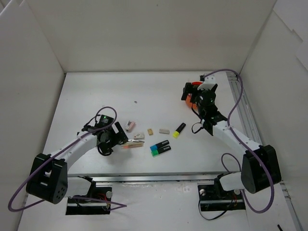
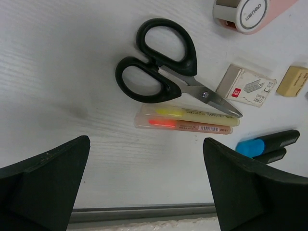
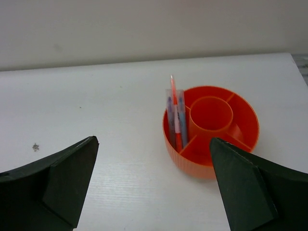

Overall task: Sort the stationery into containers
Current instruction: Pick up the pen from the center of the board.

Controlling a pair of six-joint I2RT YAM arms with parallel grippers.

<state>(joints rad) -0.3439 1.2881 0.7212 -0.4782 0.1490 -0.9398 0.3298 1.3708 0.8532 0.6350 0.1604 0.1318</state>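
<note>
Black-handled scissors (image 2: 159,62) lie on the table, with a yellow and an orange pen (image 2: 187,119) side by side just below the blades. My left gripper (image 2: 147,187) is open and empty, hovering near them; in the top view it (image 1: 111,137) covers only the scissors' handles. The round orange cup (image 3: 211,130) has compartments, and its left one holds three thin pens (image 3: 175,115). My right gripper (image 3: 154,192) is open and empty just in front of the cup, and in the top view it (image 1: 190,94) hides most of it. Blue (image 1: 159,145), green (image 1: 161,151) and yellow (image 1: 179,129) highlighters lie mid-table.
A white staples box (image 2: 246,86), a beige eraser (image 2: 294,81) and a pink-and-white round-ended item (image 2: 250,14) lie right of the scissors. A grey eraser (image 1: 164,130) lies near the yellow highlighter. White walls enclose the table; its near edge (image 2: 144,211) is just below my left fingers.
</note>
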